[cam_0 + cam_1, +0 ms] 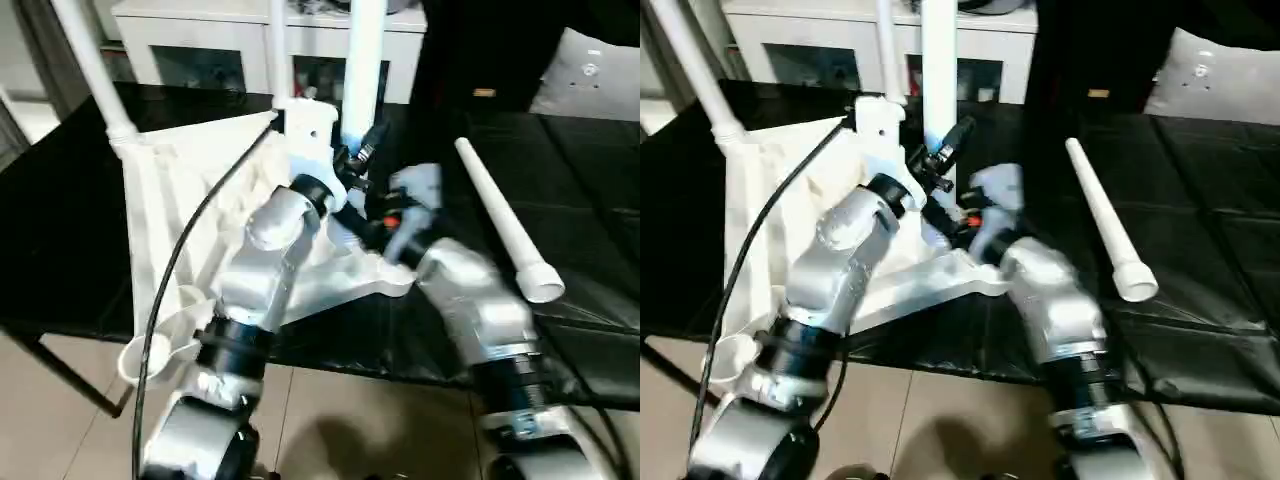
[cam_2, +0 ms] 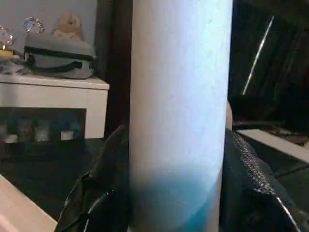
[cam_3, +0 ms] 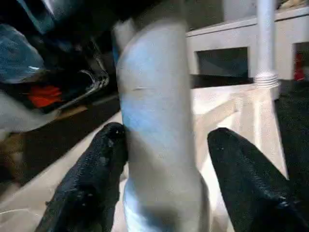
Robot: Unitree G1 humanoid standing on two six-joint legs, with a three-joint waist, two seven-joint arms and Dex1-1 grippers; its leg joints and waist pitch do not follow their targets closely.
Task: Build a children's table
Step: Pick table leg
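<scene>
Over black worktable (image 1: 590, 220), left fingers (image 2: 96, 193) pinch upright leg (image 2: 178, 96); right fingers (image 3: 241, 169) straddle it.

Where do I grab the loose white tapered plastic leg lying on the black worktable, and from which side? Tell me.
Probably mid-shaft, from above, fingers across its length. The white tapered plastic tube leg lies flat on the black-covered worktable with bare cover on both sides. Its flared wide end points toward the robot, its narrow tip away.

No text, label, brand, number or sign can be read on anything here.
</scene>
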